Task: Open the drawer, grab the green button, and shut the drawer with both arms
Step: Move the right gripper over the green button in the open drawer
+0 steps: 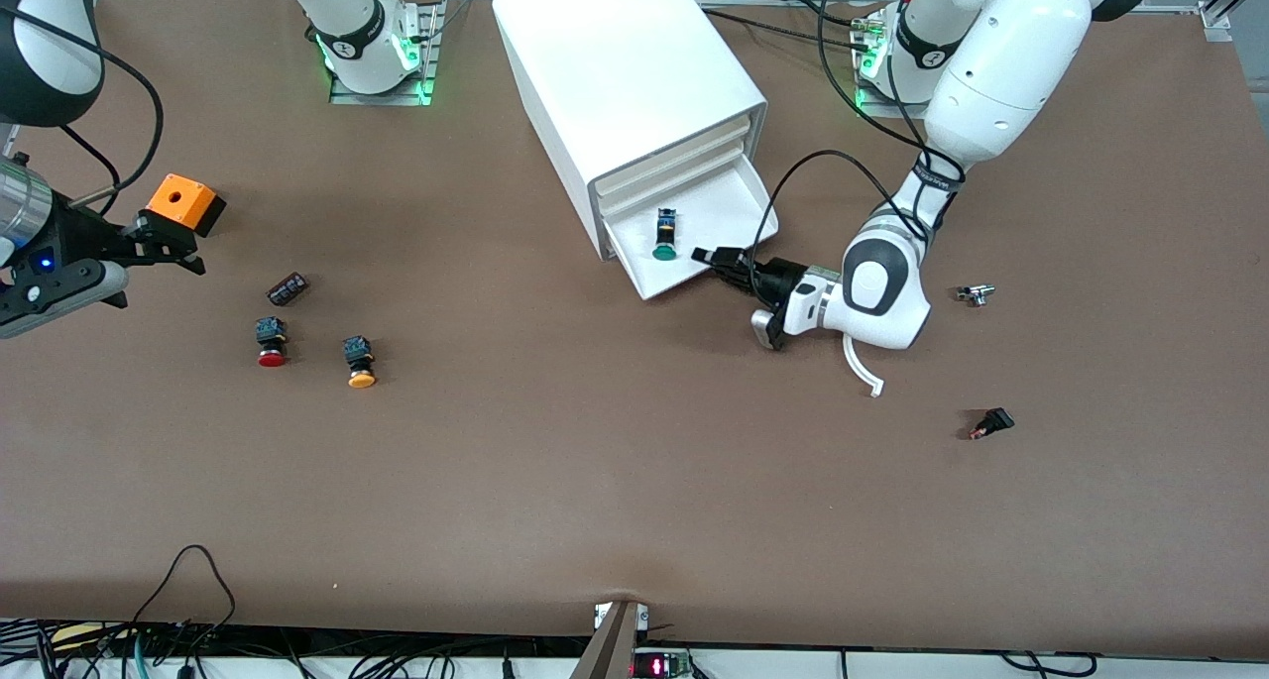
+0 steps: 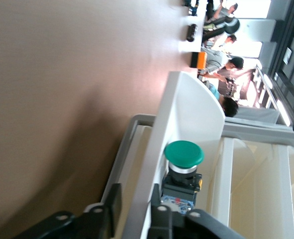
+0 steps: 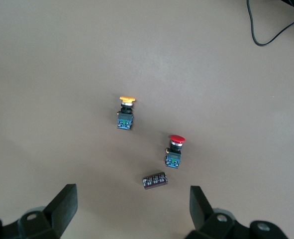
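1. Left end effector (image 1: 709,256), at the middle of the front view, is slightly spread. Its fingers (image 2: 109,209) straddle the front wall of the drawer (image 1: 664,284).
2. Right end effector (image 1: 173,246) waits with its fingers spread wide and holding nothing, over the counter (image 1: 615,481) at the right arm's end, mid-height in the frame.
3. Pulled out, the drawer is the cabinet's lowest.
4. Inside the drawer lies the button (image 1: 664,238), its green cap toward the drawer's front wall.
5. Upper centre stands the white cabinet (image 1: 625,64).

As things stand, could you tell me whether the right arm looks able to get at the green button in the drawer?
Probably yes: the drawer is pulled out and the green button lies uncovered. But the right gripper waits open at its own table end, and the left gripper straddles the drawer's front.
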Motion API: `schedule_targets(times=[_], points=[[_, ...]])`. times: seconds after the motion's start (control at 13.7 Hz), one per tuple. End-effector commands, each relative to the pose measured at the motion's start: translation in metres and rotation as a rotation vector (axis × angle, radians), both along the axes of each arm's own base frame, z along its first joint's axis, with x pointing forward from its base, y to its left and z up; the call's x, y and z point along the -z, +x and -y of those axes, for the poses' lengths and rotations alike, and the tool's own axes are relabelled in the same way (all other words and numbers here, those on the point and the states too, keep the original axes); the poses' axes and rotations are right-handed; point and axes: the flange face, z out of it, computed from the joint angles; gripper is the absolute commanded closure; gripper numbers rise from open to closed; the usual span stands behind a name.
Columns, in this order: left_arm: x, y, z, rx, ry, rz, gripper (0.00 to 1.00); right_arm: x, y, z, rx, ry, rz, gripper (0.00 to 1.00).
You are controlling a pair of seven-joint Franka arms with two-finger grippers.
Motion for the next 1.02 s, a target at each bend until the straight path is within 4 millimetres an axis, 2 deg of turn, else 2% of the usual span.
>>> schedule_targets(times=[0.0, 0.15, 0.29, 0.44, 0.51, 0.58, 0.73, 0.8, 0.95], points=[[-0.005, 0.017, -0.042, 0.018, 0.052, -0.075, 0.00, -0.004, 0.002, -0.004, -0.014, 0.013, -0.004, 0.00], [-0.015, 0.026, -0.078, 0.047, 0.070, -0.119, 0.00, 0.003, -0.002, -0.008, -0.021, 0.017, -0.053, 0.00], [-0.023, 0.030, -0.109, 0.082, 0.088, -0.180, 0.00, 0.004, -0.008, -0.033, -0.061, 0.018, -0.100, 0.01], [-0.038, 0.039, -0.149, 0.100, 0.140, -0.149, 0.00, 0.005, -0.009, -0.080, -0.111, 0.011, -0.097, 0.01], [-0.056, 0.045, -0.162, 0.111, 0.185, -0.116, 0.00, 0.016, -0.007, -0.107, -0.102, 0.000, -0.107, 0.01], [-0.076, 0.049, -0.177, 0.118, 0.269, -0.106, 0.00, 0.020, -0.002, -0.134, -0.063, -0.005, -0.095, 0.01], [-0.123, 0.055, -0.199, 0.165, 0.459, -0.047, 0.00, 0.042, 0.005, -0.217, 0.028, -0.021, -0.107, 0.01], [-0.147, 0.056, -0.207, 0.188, 0.549, -0.013, 0.00, 0.051, 0.009, -0.241, 0.085, -0.031, -0.109, 0.01], [-0.192, 0.058, -0.224, 0.235, 0.728, 0.068, 0.00, 0.052, 0.009, -0.291, 0.125, 0.017, -0.108, 0.01]])
